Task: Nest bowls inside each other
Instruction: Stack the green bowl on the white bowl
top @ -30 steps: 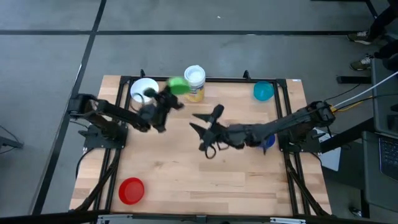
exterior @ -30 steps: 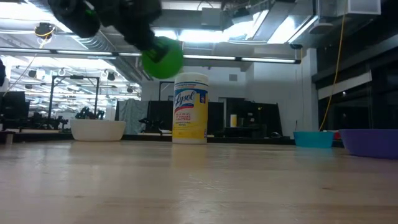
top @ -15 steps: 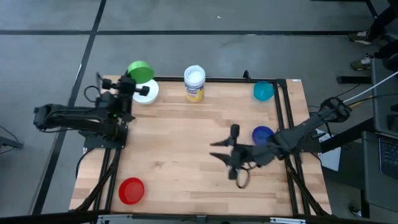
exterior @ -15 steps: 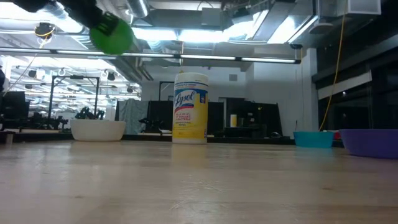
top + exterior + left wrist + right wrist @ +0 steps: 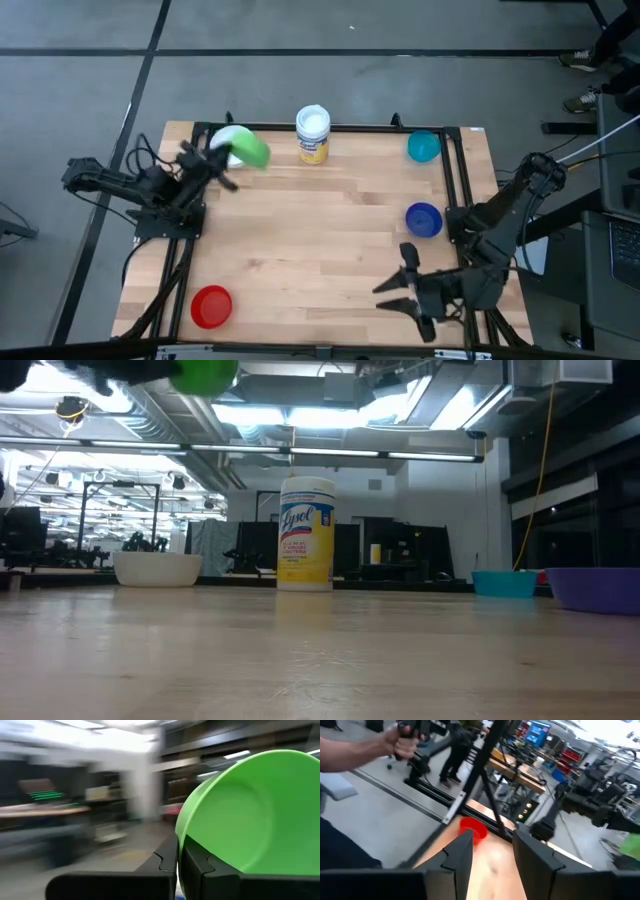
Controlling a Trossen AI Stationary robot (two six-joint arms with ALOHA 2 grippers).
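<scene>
My left gripper (image 5: 230, 160) is shut on a green bowl (image 5: 251, 150) held in the air over the far left corner, partly above the white bowl (image 5: 222, 138), which rests on the table there. The low view shows the green bowl (image 5: 205, 372) high above the white bowl (image 5: 158, 568). The teal bowl (image 5: 424, 147) sits at the far right, the dark blue bowl (image 5: 423, 219) by the right edge and the red bowl (image 5: 211, 306) at the near left. My right gripper (image 5: 402, 293) hangs open near the near right edge, with nothing between its fingers. My left gripper pinches the green bowl's rim (image 5: 178, 837), one finger (image 5: 202, 867) inside the bowl and the other (image 5: 162, 862) outside. The bowl is lifted clear and tipped on its side, its hollow facing sideways.
An upright white-lidded jar with a yellow label (image 5: 312, 133) stands at the far middle of the wooden table (image 5: 320, 230). Black frame rails run along the table's sides. A person's hand (image 5: 402, 742) shows in the room beyond the near edge.
My left gripper has carried the green bowl from beside the jar toward the far left corner, rolling as it went, so the bowl now hangs over the white bowl. My right gripper has swung from the table's middle toward the near right edge and risen.
</scene>
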